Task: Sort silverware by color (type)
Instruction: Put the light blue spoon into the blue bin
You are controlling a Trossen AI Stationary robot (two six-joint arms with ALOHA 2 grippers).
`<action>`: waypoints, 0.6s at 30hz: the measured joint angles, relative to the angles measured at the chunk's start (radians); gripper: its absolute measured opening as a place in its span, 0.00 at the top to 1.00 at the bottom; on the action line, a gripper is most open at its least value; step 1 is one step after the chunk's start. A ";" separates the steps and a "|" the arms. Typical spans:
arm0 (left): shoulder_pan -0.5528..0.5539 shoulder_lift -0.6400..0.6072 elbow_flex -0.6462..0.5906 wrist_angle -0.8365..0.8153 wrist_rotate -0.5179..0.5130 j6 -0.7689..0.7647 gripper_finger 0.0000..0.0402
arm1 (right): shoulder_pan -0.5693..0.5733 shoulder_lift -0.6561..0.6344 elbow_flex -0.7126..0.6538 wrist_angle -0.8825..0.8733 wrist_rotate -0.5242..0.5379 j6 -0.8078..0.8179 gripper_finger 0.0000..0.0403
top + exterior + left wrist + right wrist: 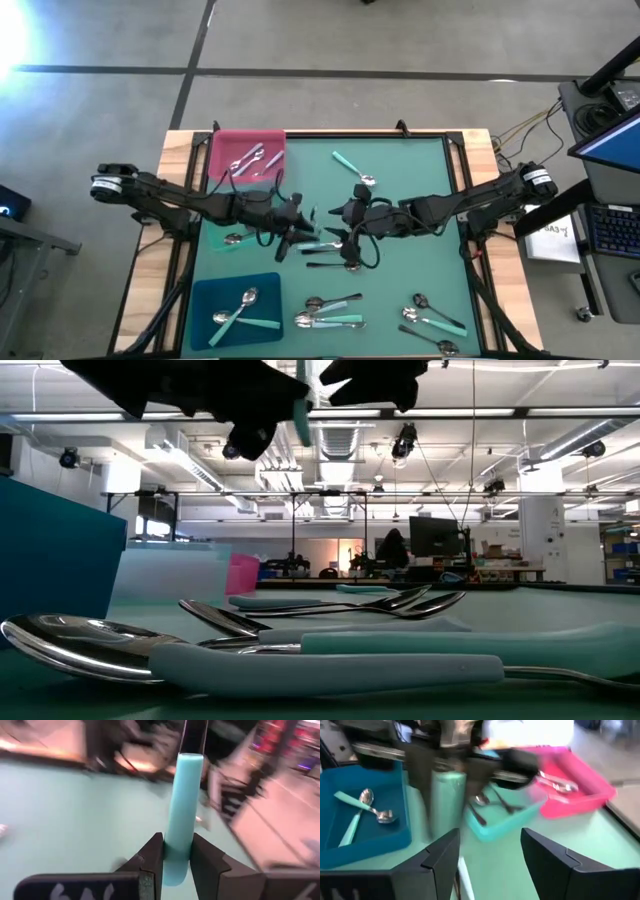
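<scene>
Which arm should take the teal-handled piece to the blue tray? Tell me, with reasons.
Left. The left gripper is shut on the teal-handled piece, and the blue tray, holding teal-handled spoons, lies on that arm's side of the table. The right gripper is open, holding nothing.

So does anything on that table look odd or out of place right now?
Mostly normal. The odd bit is a teal-handled utensil held up in the air by the left tool, its handle clamped between the fingers, with the right tool open close by. Loose silverware lies unsorted on the mat.
</scene>
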 joint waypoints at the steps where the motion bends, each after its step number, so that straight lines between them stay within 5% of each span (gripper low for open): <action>1: -0.012 -0.005 0.000 -0.032 0.028 -0.019 0.86 | 0.000 -0.001 0.014 -0.046 0.000 0.015 0.50; 12: -0.205 -0.184 0.000 -0.482 0.076 -0.390 0.86 | 0.000 0.000 0.065 -0.462 -0.026 0.351 0.53; 18: -0.400 -0.226 0.000 -0.625 0.046 -0.708 0.86 | 0.012 0.000 0.018 -0.511 -0.125 0.498 0.53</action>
